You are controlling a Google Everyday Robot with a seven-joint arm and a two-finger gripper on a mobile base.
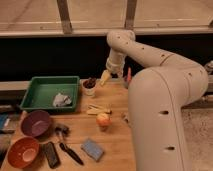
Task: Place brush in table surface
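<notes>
The brush [66, 145] lies on the table surface [115, 150] near the front left, its dark head toward the purple bowl and its slim black handle pointing front-right. My gripper [105, 77] hangs at the back of the table, just right of a small white cup [89, 89] with dark contents. It is far from the brush and holds nothing that I can see. My large white arm covers the right side of the table.
A green tray [42, 82] with a crumpled grey cloth [61, 100] sits back left. A purple bowl [35, 123], an orange bowl [22, 152], a flat black block [50, 154] and a blue sponge [92, 149] surround the brush. An orange fruit [103, 120] and yellow sticks [98, 110] lie mid-table.
</notes>
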